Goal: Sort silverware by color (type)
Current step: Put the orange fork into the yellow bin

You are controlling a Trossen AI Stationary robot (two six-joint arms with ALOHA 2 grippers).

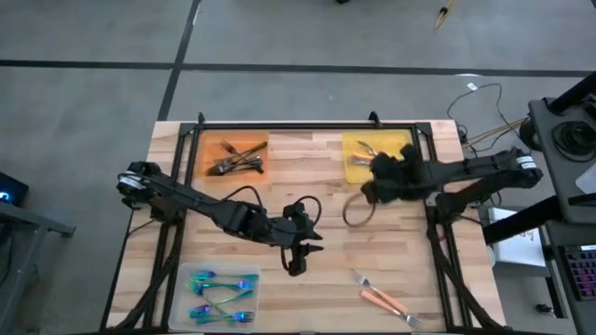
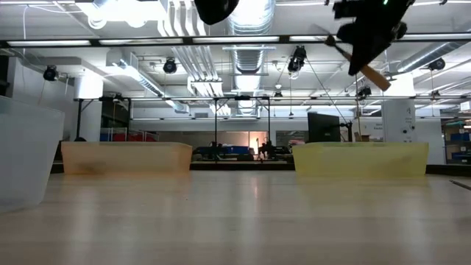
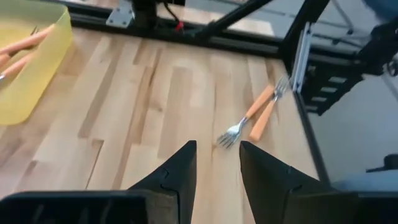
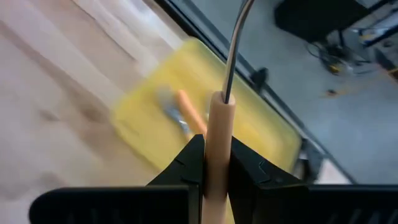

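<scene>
My right gripper (image 4: 217, 155) hangs above the table by the near edge of the yellow tray (image 1: 357, 170), shut on an orange-handled utensil (image 4: 219, 124). Other orange-handled pieces (image 4: 186, 109) lie in that tray. My left gripper (image 3: 217, 163) is open over the middle of the table (image 1: 296, 262), touching nothing. Two orange-handled forks (image 3: 256, 117) lie flat on the wood ahead of it, near the table's right near corner (image 1: 382, 298). Dark grey forks (image 1: 237, 160) lie in the orange tray, and blue-teal pieces (image 1: 222, 296) lie in the clear tray. My right gripper pinches the utensil's orange handle (image 4: 219, 134) between its two fingers, which lie across the handle. The utensil is lifted clear of the table. Its metal shaft (image 4: 238, 43) sticks out past the fingertips, and the handle's free end (image 2: 377, 79) juts out below the gripper in the low view.
The orange tray (image 1: 207, 149) and yellow tray sit along the far edge, the clear tray (image 1: 186, 279) at the left near corner. A cable loop (image 1: 357, 210) hangs beside the right arm. Bare wood lies between the trays and around the two loose forks.
</scene>
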